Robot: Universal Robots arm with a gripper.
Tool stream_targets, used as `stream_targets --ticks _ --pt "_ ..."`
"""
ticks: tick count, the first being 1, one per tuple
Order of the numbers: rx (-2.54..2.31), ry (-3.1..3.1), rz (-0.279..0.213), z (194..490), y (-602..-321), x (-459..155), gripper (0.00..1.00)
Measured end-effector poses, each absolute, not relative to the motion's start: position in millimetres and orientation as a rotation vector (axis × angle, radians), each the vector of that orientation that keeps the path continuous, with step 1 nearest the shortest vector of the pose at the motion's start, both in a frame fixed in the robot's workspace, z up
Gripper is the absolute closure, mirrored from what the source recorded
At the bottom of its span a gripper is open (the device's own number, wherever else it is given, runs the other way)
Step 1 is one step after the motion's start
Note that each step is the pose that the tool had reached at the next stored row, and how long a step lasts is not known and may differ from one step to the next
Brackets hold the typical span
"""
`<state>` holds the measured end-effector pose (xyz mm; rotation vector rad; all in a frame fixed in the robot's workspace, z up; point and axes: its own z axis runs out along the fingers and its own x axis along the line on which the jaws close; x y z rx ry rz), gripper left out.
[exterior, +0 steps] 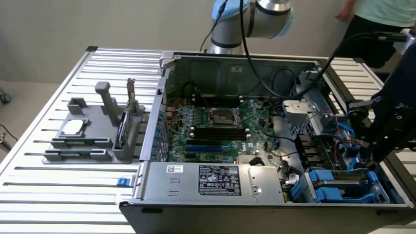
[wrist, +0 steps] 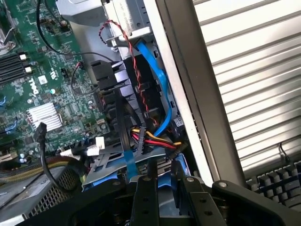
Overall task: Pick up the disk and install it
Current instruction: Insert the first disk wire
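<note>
Open computer case (exterior: 234, 66) — green motherboard (exterior: 250, 122), grey parts holder (exterior: 91, 146), slatted table (exterior: 58, 195)

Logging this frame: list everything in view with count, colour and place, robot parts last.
table: one, silver, slatted, under everything
computer case: one, grey, open, on the table
motherboard: one, green, inside the case
power supply: one, silver with a dark label, at the case's near side
disk: one, grey in a blue carrier, in the case's near corner at the exterior view's right
blue cable: one, inside the case by the drive bay
fixture: one, grey, on the table at the exterior view's left
processor chip: one, silver, lying on the fixture
circuit card: one, dark, standing on edge in the fixture
keyboard: one, dark, outside the case
person: one, light green top, behind the table
arm: one, silver and blue, behind the case
gripper: one, black, over the disk
</note>
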<state>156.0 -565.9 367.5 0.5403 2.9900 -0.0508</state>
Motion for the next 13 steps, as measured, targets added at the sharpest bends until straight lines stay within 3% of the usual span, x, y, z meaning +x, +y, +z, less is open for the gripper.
stream_targets --ticks 6,8,11,13 --pt "0.553 2.974 -0.047 365.2 -558.2 153.3 0.72" --pt "0.558 2.968 -0.046 365.1 -555.6 153.2 0.66" --pt "0.579 2.959 -0.046 364.9 -554.0 153.1 0.48" --pt "0.609 2.952 -0.047 364.7 -554.1 153.1 0.48"
